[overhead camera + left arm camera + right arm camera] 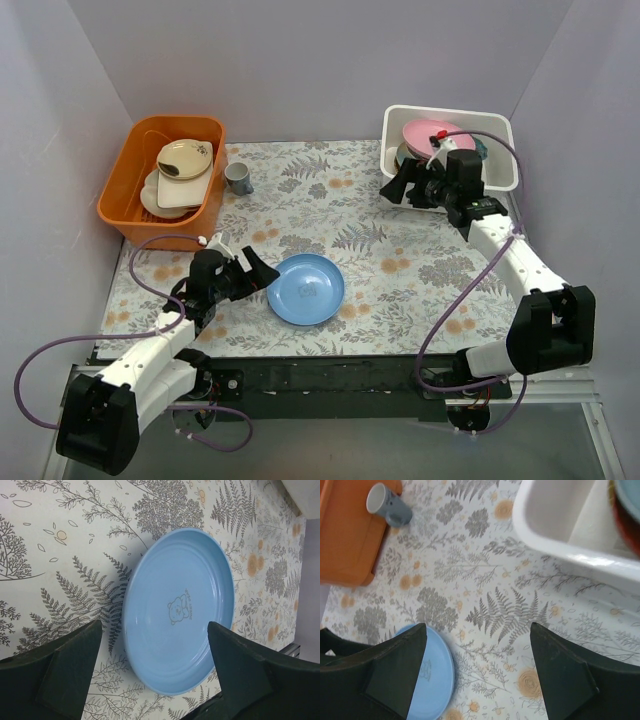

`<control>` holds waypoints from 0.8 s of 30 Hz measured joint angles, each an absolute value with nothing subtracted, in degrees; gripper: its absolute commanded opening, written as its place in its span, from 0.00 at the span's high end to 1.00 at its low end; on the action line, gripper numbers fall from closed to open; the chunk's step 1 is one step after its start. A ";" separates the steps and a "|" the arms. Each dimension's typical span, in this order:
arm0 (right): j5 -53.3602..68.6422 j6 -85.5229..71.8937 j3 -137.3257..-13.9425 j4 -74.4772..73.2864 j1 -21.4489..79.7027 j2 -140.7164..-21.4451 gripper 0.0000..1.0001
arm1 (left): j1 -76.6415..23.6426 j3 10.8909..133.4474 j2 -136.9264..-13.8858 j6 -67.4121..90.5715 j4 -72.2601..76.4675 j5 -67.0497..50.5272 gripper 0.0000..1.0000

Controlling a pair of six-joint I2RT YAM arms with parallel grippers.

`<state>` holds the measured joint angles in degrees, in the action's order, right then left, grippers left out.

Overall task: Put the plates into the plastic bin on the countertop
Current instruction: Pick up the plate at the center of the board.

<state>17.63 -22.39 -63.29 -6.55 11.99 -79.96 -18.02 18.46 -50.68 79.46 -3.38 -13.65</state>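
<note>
The near rim of the light blue plate (306, 289) should be straddled low by the left pincer (262, 270), its jaws apart and empty, before it is shut.

Top view: fixed high above and behind both arm bases. Looks down and forward from far off. Takes in the whole flat countertop with grey and orange flowers and ferns (380, 230), every edge and corner, plus the walls around.

Left wrist view: sits on the left gripper (155, 626), low and very close. Looks down at a slant on the near middle of the surface, past its own two dark fingers (70, 670).

Right wrist view: sits on the right gripper (478, 627), higher up. Looks down on the middle of the surface, reaching toward the far left and far right corners.

Shared by all three: the round light blue plate (306, 289) (180, 610) (434, 675). Shared by top and right wrist only: the orange plastic tub (120, 200) (345, 535), the small grey cup (238, 178) (389, 505), the white rectangular plastic bin (440, 110) (545, 515).
</note>
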 measured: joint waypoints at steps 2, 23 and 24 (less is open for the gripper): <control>17.69 -22.31 -61.65 -6.66 13.93 -79.88 0.10 | -18.02 18.33 -50.70 79.59 -3.68 -13.69 0.19; 19.88 -24.88 -48.80 -3.49 26.55 -79.90 0.12 | -19.00 17.65 -58.92 79.96 -4.32 -13.72 0.36; 20.10 -25.19 -48.77 -3.03 27.07 -80.58 0.12 | -19.00 17.65 -59.35 79.94 -3.86 -13.72 0.36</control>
<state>20.10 -25.19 -48.77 -3.03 27.07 -80.58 -19.00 17.65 -59.35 79.94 -3.86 -13.72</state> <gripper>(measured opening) 0.885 0.660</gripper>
